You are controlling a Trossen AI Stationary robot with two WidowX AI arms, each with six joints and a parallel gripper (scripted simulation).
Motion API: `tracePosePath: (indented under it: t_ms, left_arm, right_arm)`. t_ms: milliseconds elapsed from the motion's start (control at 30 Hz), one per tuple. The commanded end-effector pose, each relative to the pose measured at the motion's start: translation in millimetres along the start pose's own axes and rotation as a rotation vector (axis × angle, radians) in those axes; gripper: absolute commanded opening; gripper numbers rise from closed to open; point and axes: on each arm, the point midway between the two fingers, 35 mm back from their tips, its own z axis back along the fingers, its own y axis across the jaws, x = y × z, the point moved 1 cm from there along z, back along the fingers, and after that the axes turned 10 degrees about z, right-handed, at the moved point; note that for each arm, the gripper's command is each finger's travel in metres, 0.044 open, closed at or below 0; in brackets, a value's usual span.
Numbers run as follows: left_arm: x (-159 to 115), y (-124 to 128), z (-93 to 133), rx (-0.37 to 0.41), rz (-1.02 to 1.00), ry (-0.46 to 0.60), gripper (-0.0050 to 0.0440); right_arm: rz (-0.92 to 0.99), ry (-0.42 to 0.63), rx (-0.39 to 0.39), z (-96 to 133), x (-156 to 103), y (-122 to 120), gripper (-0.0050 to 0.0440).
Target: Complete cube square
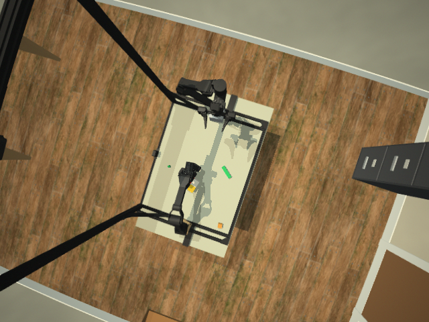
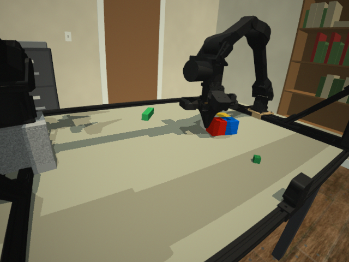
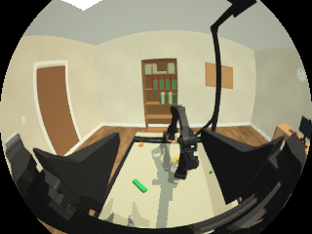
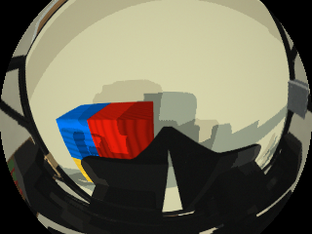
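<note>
A red cube [image 2: 216,126] and a blue cube [image 2: 232,125] stand side by side on the table, with a yellow cube [image 2: 223,114] behind them. In the right wrist view the red cube [image 4: 124,129] sits flush beside the blue cube [image 4: 77,132], and a bit of the yellow cube [image 4: 84,170] shows below them. My right gripper [image 2: 208,121] [image 4: 167,131] is shut and empty, with its tip low at the red cube's outer side. I cannot tell whether a fourth cube is behind it. My left gripper [image 1: 215,121] is open and empty in the air at the far end of the table.
A long green block [image 2: 147,113] lies apart toward the table's middle. A small green cube [image 2: 256,158] lies near one long edge. A small orange cube [image 1: 220,225] lies near a corner by the right arm's base. A black frame rail rims the table.
</note>
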Motion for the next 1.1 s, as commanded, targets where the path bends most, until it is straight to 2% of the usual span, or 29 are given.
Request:
tracePosePath:
  t_ms: [0, 567, 767, 900, 1067]
  left_arm:
    - [0, 0, 0, -0.002, 0.006, 0.001, 0.0400]
    - [0, 0, 0, -0.002, 0.006, 0.001, 0.0400]
    - [0, 0, 0, -0.002, 0.006, 0.001, 0.0400]
    - [0, 0, 0, -0.002, 0.006, 0.001, 0.0400]
    - [0, 0, 0, -0.002, 0.006, 0.001, 0.0400]
  right_arm:
    - [-0.005, -0.001, -0.001, 0, 5, -7, 0.0000]
    - [0.000, 0.000, -0.001, -1, 27, -38, 0.0000]
    - [0.000, 0.000, -0.001, -1, 27, -39, 0.0000]
    - [0.001, 0.000, -0.002, 6, 27, -39, 0.0000]
    - [0.005, -0.002, -0.006, 47, 26, -37, 0.0000]
